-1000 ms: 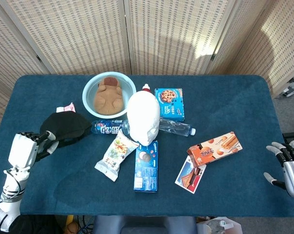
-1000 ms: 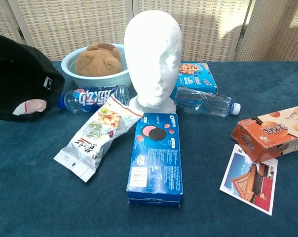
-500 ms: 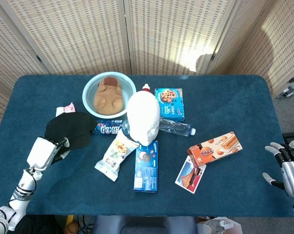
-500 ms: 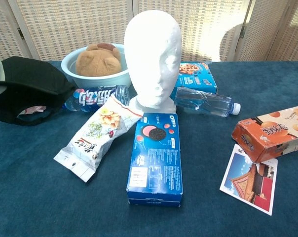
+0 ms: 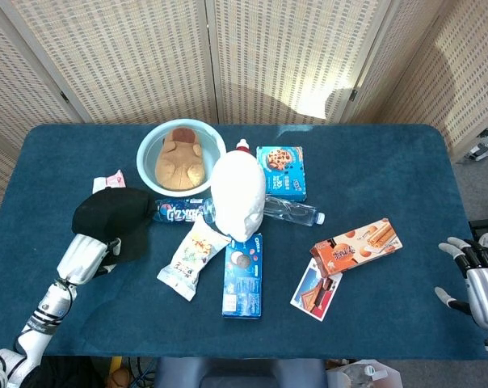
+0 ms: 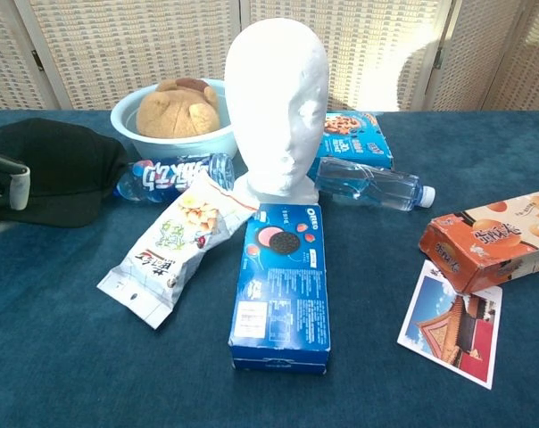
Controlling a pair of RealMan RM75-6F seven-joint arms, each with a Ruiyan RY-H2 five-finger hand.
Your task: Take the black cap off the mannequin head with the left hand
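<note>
The white mannequin head (image 5: 237, 194) (image 6: 278, 98) stands bare in the middle of the table. Left of it, the black cap (image 5: 115, 217) (image 6: 60, 169) is held above the blue cloth beside the cola bottle. My left hand (image 5: 84, 257) (image 6: 4, 185) is at the cap's near edge, with fingers over the brim, still holding it. My right hand (image 5: 473, 273) hovers at the table's right edge with fingers spread and nothing in it; the chest view does not show it.
A light blue bowl (image 5: 147, 145) with a brown plush stands behind the cap. A cola bottle (image 5: 183, 212), snack bag (image 5: 194, 257), Oreo box (image 5: 242, 275), cookie box (image 5: 281, 171), water bottle (image 5: 292, 212), orange box (image 5: 357, 245) and postcard (image 5: 315, 289) surround the head.
The left hand has lowered the cap; the cap is now held above the table next to the cola bottle. The right hand has stayed in place.
</note>
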